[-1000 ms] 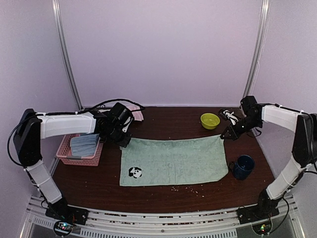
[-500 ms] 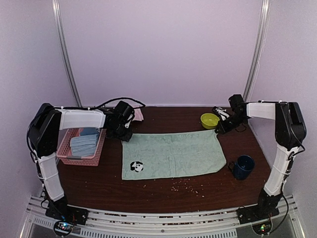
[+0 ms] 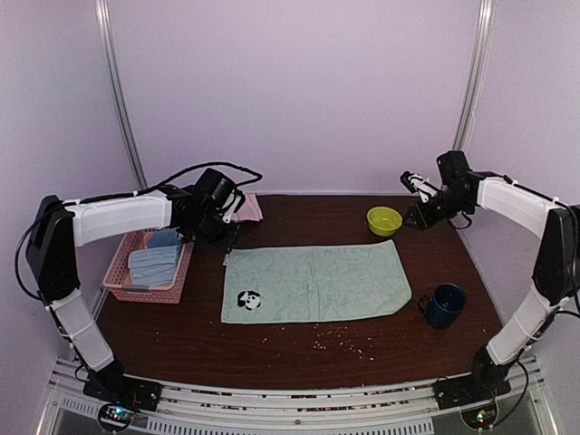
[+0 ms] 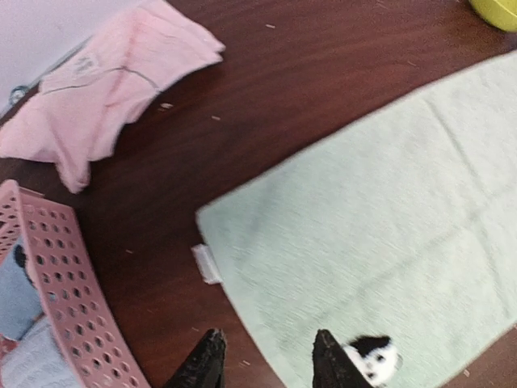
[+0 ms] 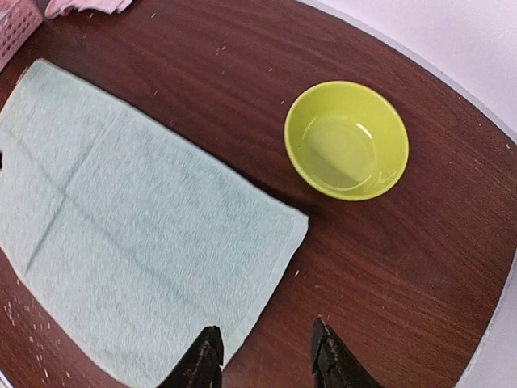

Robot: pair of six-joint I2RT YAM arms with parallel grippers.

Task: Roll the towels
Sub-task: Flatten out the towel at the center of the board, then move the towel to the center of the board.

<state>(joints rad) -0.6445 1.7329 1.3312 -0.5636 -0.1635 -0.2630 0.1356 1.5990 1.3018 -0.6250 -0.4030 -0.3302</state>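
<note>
Sage green cloth towel is spread flat on the dark brown wooden table, and its left edge is straddled from above by the left gripper. The jaws are parted a fair bit and nothing is gripped. A little black-and-white panda patch is sewn on just beside the right finger. A small white tag sticks out at the towel's corner, but no writing can be made out on it.

Further off, the pale pink cloth towel is bunched up at the back of the table. A pink perforated plastic basket with folded blue-grey towels is parked to the left.

The right gripper is held open too, empty, above bare table just off the green towel's right corner. A yellow-green bowl is found beyond it, and a dark blue mug is set near the towel's right edge.
</note>
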